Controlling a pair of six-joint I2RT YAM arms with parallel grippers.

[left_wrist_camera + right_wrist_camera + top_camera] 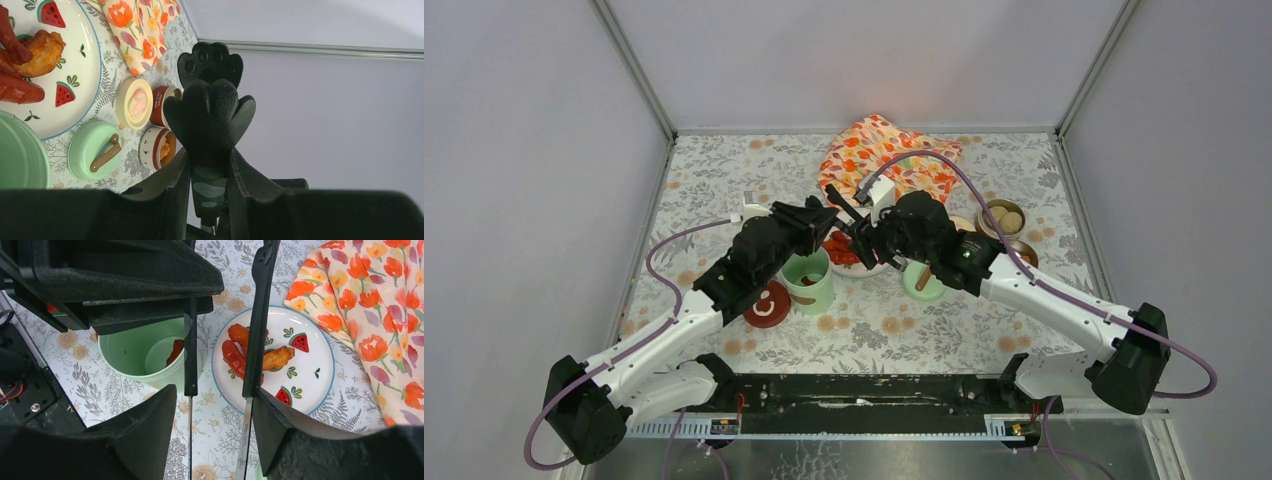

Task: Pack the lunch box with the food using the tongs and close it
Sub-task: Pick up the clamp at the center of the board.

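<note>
Tongs (pixel 210 115), one pair, clamped in left pincer (pixel 822 217); right pincer (pixel 215 395) straddles them, grip unclear.

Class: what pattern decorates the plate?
The plate shows red watermelon slices, blue rim; clearest in right wrist view.

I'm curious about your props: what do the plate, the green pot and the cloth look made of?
The plate looks like glazed ceramic or melamine: glossy white with printed watermelons; the look alone cannot settle which. The green pot has a smooth mint surface with a soft sheen, so likely plastic or enamelled metal. The cloth is matte woven fabric with an orange flower print, lying in soft folds.
</note>
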